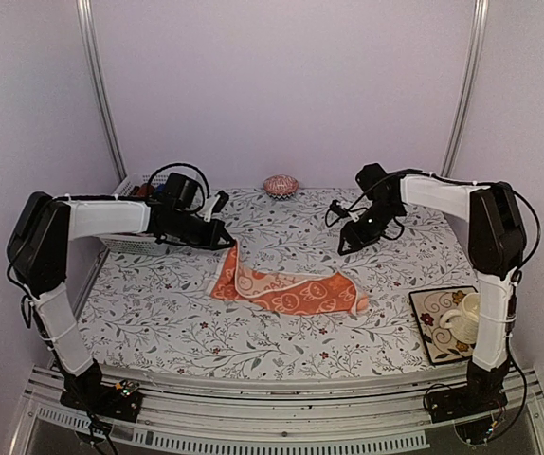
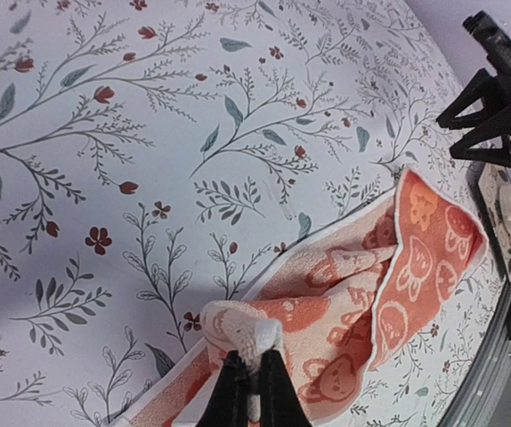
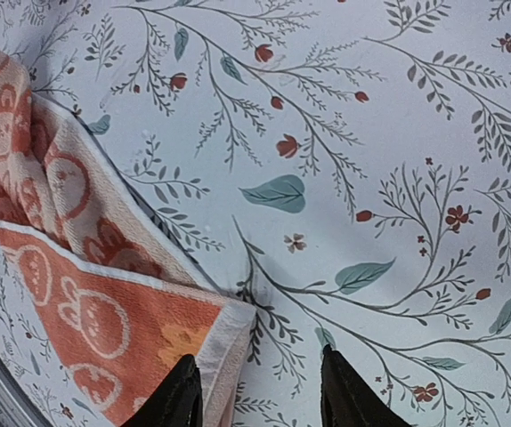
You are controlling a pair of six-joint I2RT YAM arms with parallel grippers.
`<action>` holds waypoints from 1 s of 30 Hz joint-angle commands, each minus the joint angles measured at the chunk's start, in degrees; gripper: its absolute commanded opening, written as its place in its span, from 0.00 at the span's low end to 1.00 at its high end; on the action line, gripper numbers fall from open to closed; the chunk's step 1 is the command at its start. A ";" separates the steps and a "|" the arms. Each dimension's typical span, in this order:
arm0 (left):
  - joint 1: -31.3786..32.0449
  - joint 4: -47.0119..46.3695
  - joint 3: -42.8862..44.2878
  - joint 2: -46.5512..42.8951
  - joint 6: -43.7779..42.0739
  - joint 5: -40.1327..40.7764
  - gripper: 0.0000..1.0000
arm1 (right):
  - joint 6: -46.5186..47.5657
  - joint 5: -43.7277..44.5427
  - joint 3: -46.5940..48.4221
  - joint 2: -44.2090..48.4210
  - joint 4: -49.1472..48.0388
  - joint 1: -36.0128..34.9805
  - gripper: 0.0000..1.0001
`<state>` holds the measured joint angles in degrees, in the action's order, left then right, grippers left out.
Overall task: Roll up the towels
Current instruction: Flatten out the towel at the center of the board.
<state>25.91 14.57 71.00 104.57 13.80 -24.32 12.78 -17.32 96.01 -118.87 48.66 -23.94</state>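
One towel (image 1: 291,291), peach-orange with a cream pattern, lies partly folded across the middle of the flowered tablecloth. Its left corner is lifted off the cloth, and my left gripper (image 1: 227,240) is shut on that bunched corner (image 2: 238,331). In the left wrist view the rest of the towel (image 2: 407,258) drapes away to the right. My right gripper (image 1: 346,246) hovers beyond the towel's right end with its jaws open and nothing between them. In the right wrist view a white-hemmed corner of the towel (image 3: 224,325) lies flat on the table just by the left fingertip (image 3: 181,391).
A white basket (image 1: 120,244) with small coloured things stands at the back left, behind my left arm. A round pinkish patterned object (image 1: 281,185) sits at the back centre. At the front right a square patterned plate (image 1: 433,310) carries a cream mug (image 1: 463,318).
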 commanded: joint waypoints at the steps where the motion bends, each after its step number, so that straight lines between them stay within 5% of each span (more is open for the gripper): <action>1: 1.18 -1.05 0.48 0.21 0.09 1.14 0.00 | -6.32 -3.48 4.75 -1.68 1.71 -0.44 0.46; 6: 1.60 -1.66 -0.28 0.36 0.41 1.20 0.00 | -8.64 3.79 11.56 -5.61 6.80 -4.19 0.48; 30: 1.97 -2.22 -0.56 0.84 -0.27 1.65 0.00 | -10.59 28.06 9.09 -9.09 10.50 -11.88 0.44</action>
<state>27.22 13.61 70.70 104.66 14.13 -22.79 3.40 5.54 106.39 -128.64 59.18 -35.35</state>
